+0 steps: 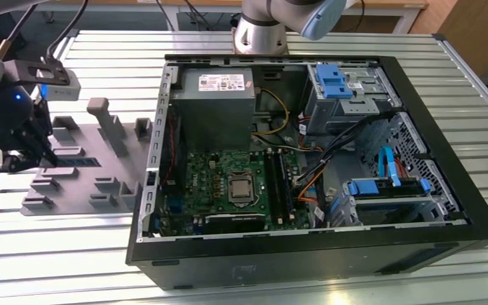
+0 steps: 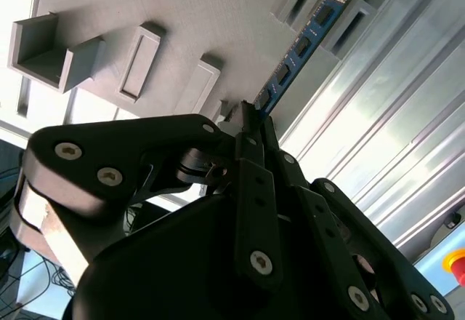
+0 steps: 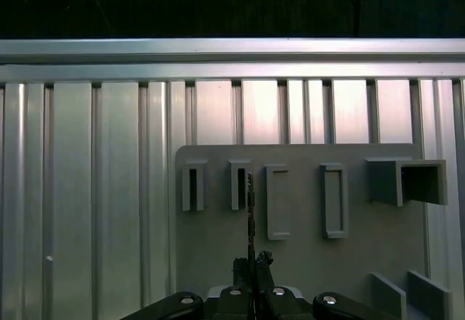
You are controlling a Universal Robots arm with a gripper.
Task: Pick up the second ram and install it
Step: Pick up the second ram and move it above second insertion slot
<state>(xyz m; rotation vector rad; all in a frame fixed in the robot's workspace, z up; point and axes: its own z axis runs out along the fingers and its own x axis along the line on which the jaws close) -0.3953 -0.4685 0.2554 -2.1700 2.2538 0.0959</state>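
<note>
In the exterior view the gripper hangs at the exterior view's left over a grey holder plate on the slatted metal table. The second ram shows as a dark strip reaching from its tips along the plate. To the exterior view's right an open computer case lies on its side, showing a green motherboard and a grey power supply. Its white label carries print too small to make out. In the second wrist view the gripper is closed tight on the near end of the ram. The ram's blue circuit board faces the camera, and its far end sits between two raised blocks of the plate. In the first wrist view the gripper pinches the ram, seen edge-on. Whether it has left the plate I cannot tell.
</note>
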